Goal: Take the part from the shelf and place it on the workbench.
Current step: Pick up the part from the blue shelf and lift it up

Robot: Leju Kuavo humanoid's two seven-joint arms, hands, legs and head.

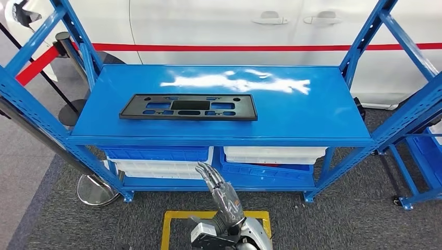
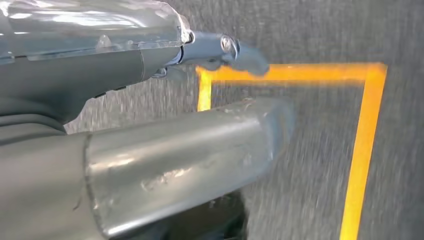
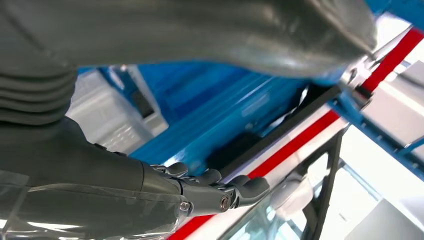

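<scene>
A white car body [image 1: 219, 26] behind a red barrier belt fills the background beyond the blue shelf [image 1: 312, 112]. The shelf's top board is a broad glossy blue surface framed by perforated blue uprights at its corners.

Below the board, on the lower level, sit blue bins [image 1: 156, 153] and white bins [image 1: 273, 154], side by side and stacked.

On the grey carpet in front of the shelf lies a yellow floor marking [image 1: 172, 214], a taped rectangle. A chrome stanchion base [image 1: 96, 190] stands by the shelf's front-left foot.

The part [image 1: 188, 107], a long flat black plastic plate with several cut-out openings, lies flat on the top board, towards its left half and nearer the front edge than the back, with bare blue around it on all sides. No hand touches it.

The right hand [image 1: 221, 194] is raised in front of the shelf's lower level, below the board's front edge, fingers extended and apart, holding nothing; in the right wrist view [image 3: 220, 192] its dark fingers point at the shelf.

The left hand [image 2: 150, 150] hangs over the carpet and the yellow marking in the blurred left wrist view; it seems to hold nothing, though I cannot tell how wide the fingers stand.
</scene>
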